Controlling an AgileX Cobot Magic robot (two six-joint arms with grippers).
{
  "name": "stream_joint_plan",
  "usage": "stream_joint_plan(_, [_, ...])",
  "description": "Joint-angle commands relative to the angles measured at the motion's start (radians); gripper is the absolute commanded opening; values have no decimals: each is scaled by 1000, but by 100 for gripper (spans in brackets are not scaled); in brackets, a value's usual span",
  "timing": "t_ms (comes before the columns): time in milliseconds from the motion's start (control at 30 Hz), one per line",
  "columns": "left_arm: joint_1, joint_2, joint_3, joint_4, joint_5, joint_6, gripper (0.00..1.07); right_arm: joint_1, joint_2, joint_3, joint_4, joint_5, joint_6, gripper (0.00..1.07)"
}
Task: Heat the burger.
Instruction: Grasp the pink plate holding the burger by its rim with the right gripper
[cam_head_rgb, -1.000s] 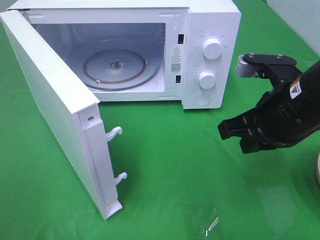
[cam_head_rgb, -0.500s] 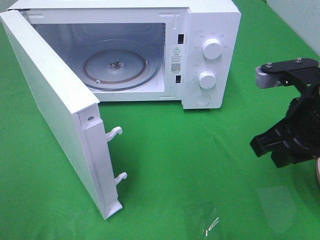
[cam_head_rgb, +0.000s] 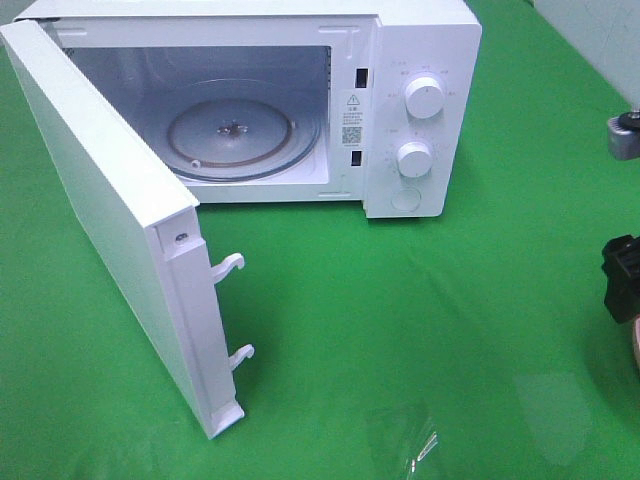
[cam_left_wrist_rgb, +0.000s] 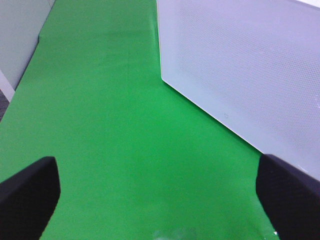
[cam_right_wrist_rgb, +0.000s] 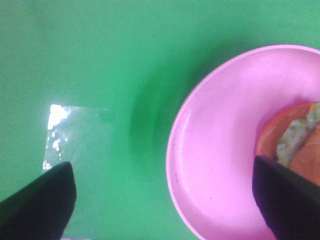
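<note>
In the right wrist view the burger (cam_right_wrist_rgb: 295, 145) shows only at the frame's edge: orange-brown with a pale green lettuce strip, lying on a pink plate (cam_right_wrist_rgb: 215, 150). My right gripper (cam_right_wrist_rgb: 160, 200) is open above the plate's rim and the green cloth, with nothing between its fingers. One dark fingertip (cam_right_wrist_rgb: 285, 195) overlaps the burger's edge in the picture. In the exterior view this gripper (cam_head_rgb: 622, 275) is only a black piece at the far right edge. My left gripper (cam_left_wrist_rgb: 160, 200) stands open and empty over the green cloth, beside the microwave door (cam_left_wrist_rgb: 250, 65).
The white microwave (cam_head_rgb: 420, 110) stands at the back with its door (cam_head_rgb: 110, 210) swung wide open to the left. Its glass turntable (cam_head_rgb: 235, 135) is bare. Two latch hooks (cam_head_rgb: 232, 265) stick out from the door's edge. Green cloth (cam_head_rgb: 400, 330) covers the table.
My right arm has swung to the right, from in front of the microwave's knobs almost out of the exterior view. Its jaws have gone from nearly shut to open.
</note>
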Motion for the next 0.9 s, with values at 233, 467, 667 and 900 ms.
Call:
stream_joint_plan(233, [-1, -20, 3, -4, -5, -7, 100, -98, 47, 5, -5, -51, -24, 95])
stream_joint_plan(467, [-1, -20, 3, -4, -5, -7, 100, -98, 120, 4, -8, -72, -22, 94])
stream_joint_plan(667, [-1, -20, 3, -4, -5, -7, 100, -152, 258, 4, -8, -142, -21, 92])
stream_joint_plan(900, [-1, -20, 3, -4, -5, -7, 100, -169, 337, 4, -3, -183, -5, 90])
